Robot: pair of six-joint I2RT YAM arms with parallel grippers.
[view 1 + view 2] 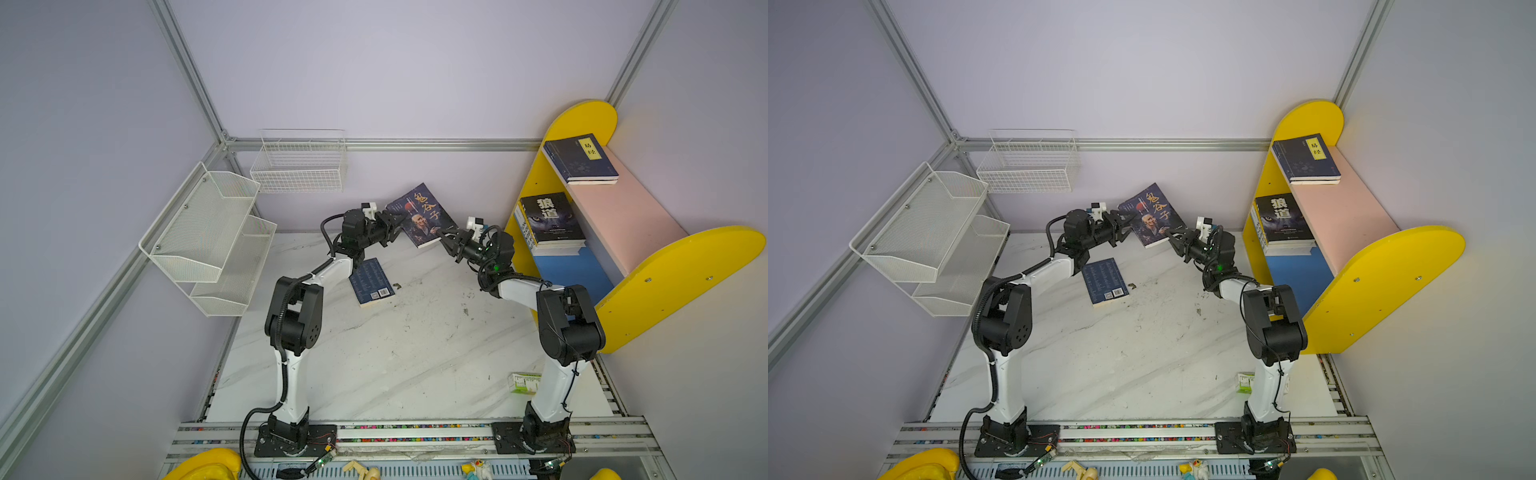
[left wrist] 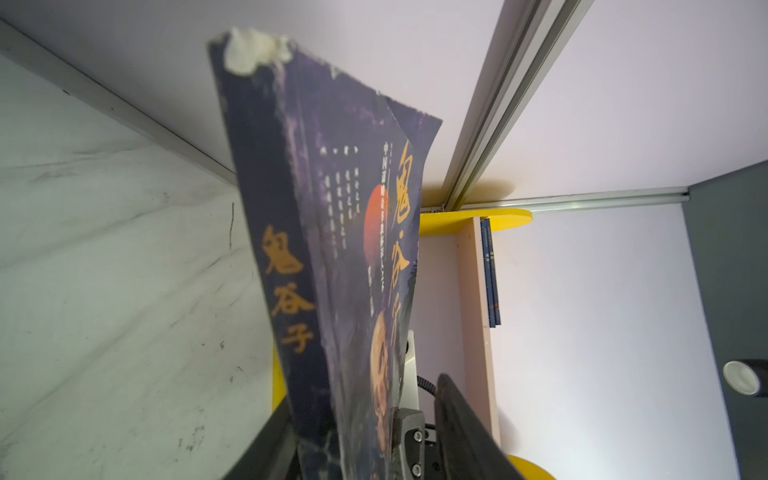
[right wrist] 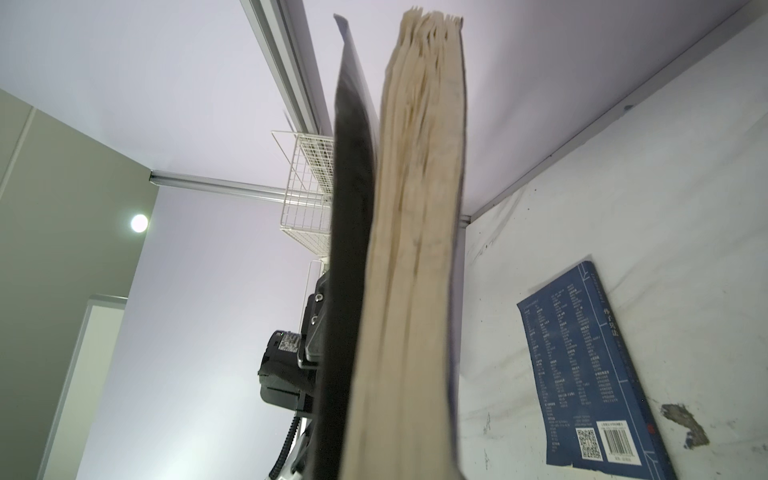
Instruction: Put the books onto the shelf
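Above marble table (image 1: 395,365), right end effector (image 1: 442,240) pinches 鬼谷子 book (image 1: 422,214); left end effector (image 1: 398,227) spread

The pink board (image 1: 623,220) lies bare toward the front — a navy book (image 1: 579,158) fills its far end; a stack (image 1: 548,222) crowds the blue board (image 1: 575,276).

paperback (image 3: 415,249): fills centre, seen edge-on; cream page block, ragged at far end; dark cover bowed off the pages on one side
blue book (image 3: 590,374): flat on table, back cover up, QR code and barcode showing; apart from paperback
table (image 3: 665,166): white marble, scuffed; grey chipped patch (image 3: 685,424) just beside blue book
wire basket (image 3: 307,187): white, on wall, partly hidden behind paperback
other arm (image 3: 286,365): black and metal parts behind paperback; jaws hidden
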